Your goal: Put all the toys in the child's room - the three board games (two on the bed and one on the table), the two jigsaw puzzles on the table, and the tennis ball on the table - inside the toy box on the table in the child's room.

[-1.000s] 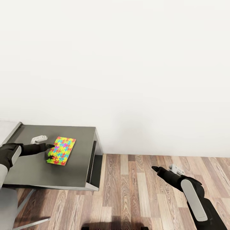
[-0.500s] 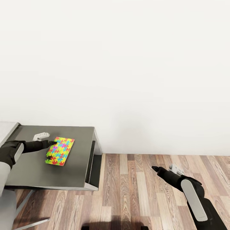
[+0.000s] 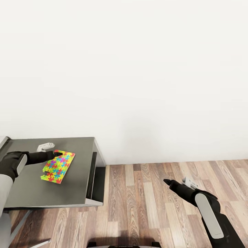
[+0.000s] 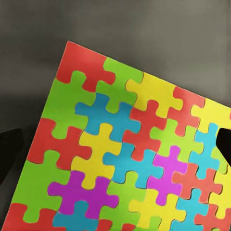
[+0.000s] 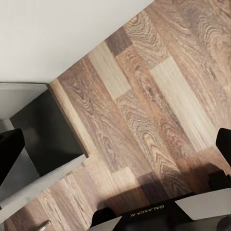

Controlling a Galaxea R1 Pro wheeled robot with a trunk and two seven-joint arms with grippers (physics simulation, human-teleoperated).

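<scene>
The left gripper (image 3: 55, 154) hovered open above a jigsaw puzzle (image 3: 57, 166) lying flat on the dark-grey table (image 3: 77, 179) at eight o'clock, short of the table's right edge, with bare wood floor (image 3: 148, 193) at five o'clock. The thin rectangle showed interlocking red, yellow, blue, green and purple pieces (image 4: 125, 154). The right gripper (image 3: 166, 181) hung over the floor, fingers spread wide in its wrist view, the puzzle's near corners cut off in the left wrist view

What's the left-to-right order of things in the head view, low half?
Left gripper at the jigsaw puzzle's edge → jigsaw puzzle → dark-grey table section → wood-plank floor → right gripper over the floor.
</scene>
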